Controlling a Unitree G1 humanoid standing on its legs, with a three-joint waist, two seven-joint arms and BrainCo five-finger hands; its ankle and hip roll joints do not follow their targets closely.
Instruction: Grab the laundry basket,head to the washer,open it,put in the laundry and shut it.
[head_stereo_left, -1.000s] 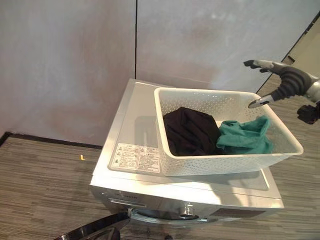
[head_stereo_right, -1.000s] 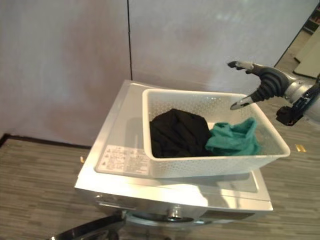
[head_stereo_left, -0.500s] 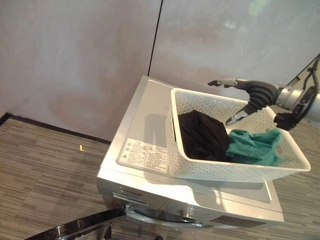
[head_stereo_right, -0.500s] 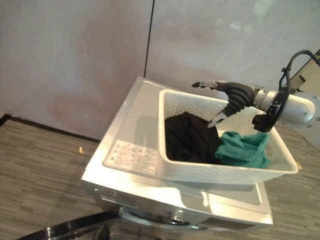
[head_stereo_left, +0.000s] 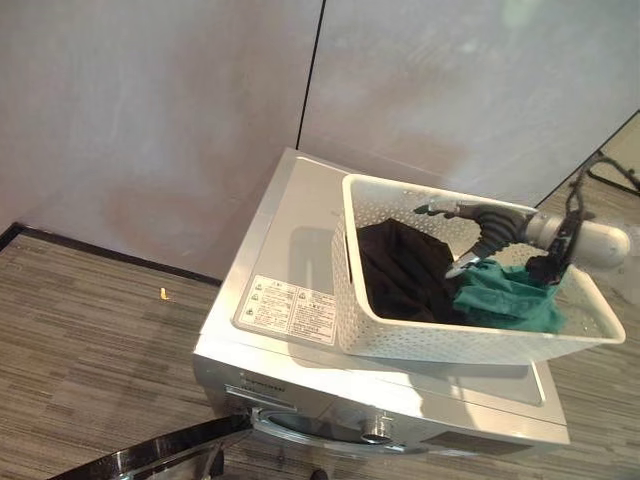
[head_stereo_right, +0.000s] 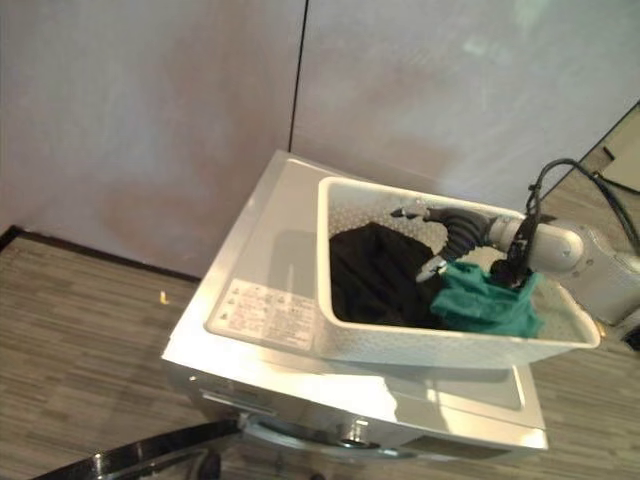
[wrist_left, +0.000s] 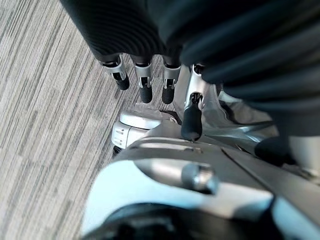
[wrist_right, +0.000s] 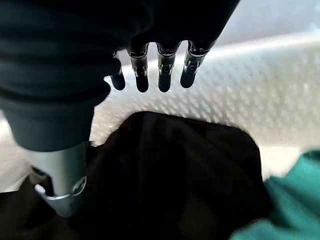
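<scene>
The basket (head_stereo_left: 440, 335) sits on top of the washer (head_stereo_left: 300, 310), toward its right side, with a black garment (head_stereo_left: 400, 270) in its left half and a teal one (head_stereo_left: 505, 295) to the right. The right hand (head_stereo_left: 475, 235) reaches in over the basket's right rim, fingers (wrist_right: 150, 75) spread and released, holding nothing — the black garment lies directly below them, the teal one just beside the thumb. The next grab likely turns on a short drop onto the black cloth. The left hand (wrist_left: 145, 75) hangs low by the floor, fingers relaxed and empty — the right is far nearer. The washer's door (head_stereo_left: 150, 455) stands open below.
</scene>
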